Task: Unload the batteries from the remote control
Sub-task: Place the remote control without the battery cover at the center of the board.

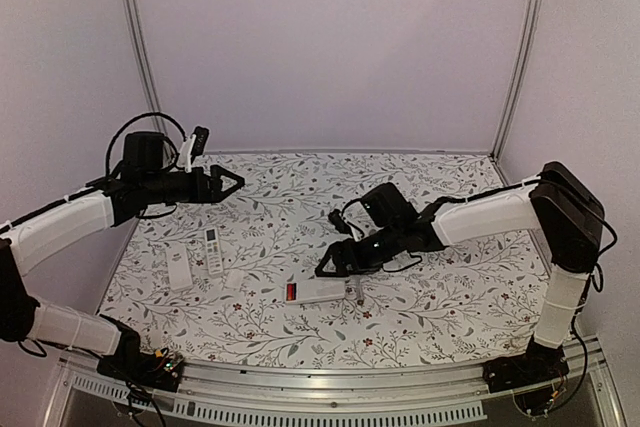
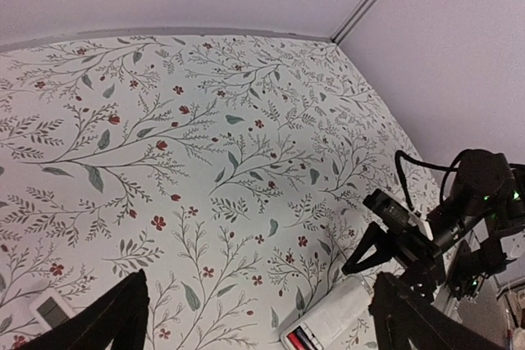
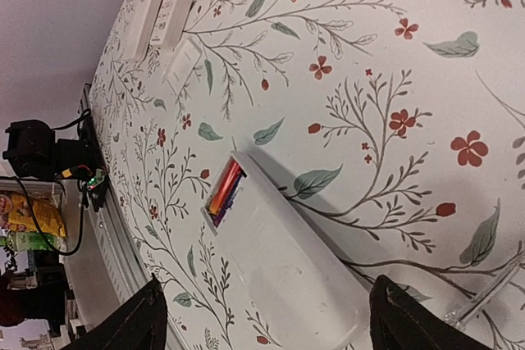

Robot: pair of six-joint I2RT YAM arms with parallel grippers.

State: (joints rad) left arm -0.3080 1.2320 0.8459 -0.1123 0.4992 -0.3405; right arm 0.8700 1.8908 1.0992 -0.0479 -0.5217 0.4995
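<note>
At the middle of the flowered table (image 1: 440, 287), a white rectangular plastic remote control (image 1: 322, 290) is lying back-up, red cylindrical batteries (image 3: 224, 193) sitting in its open compartment. The right gripper (image 1: 326, 269) is hovering over it, jaws spread, empty; the left gripper (image 1: 236, 183) is hanging well away, also released.
</note>
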